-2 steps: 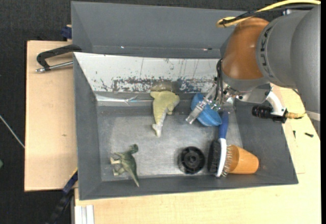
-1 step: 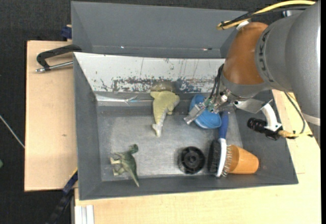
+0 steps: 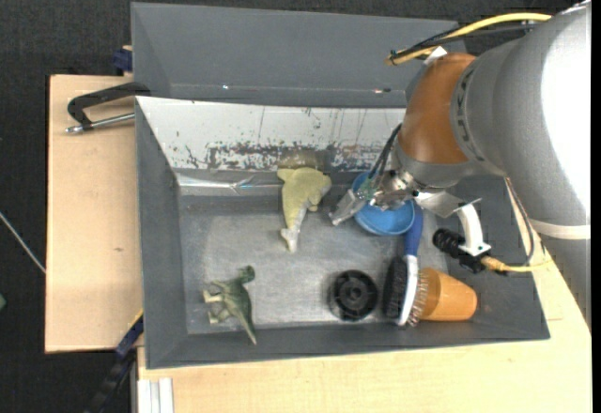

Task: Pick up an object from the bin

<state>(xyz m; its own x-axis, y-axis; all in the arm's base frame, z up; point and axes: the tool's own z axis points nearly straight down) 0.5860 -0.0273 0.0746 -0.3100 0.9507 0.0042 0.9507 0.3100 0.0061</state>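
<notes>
Blue round dish (image 3: 390, 219) sits on the floor of the grey bin (image 3: 158, 233), close to the back wall and right of centre, directly beneath the gripper (image 3: 360, 203). The gripper hangs low over the dish's left edge; whether they touch is not clear from where I stand. Cannot tell whether the gripper is spread or closed, as the orange wrist cover (image 3: 437, 120) and cables crowd it.

Just left of the gripper: pale yellow-green toy dinosaur (image 3: 300, 200), apart from the dish.
Toward the front from the gripper: black round knob (image 3: 353, 295); beside it a blue-and-white brush (image 3: 404, 289), touching an orange cup (image 3: 451, 298) lying on its side.
Right of the gripper: small black-and-white piece (image 3: 462, 240).
Well apart, front left: green toy dinosaur (image 3: 233, 300).
</notes>
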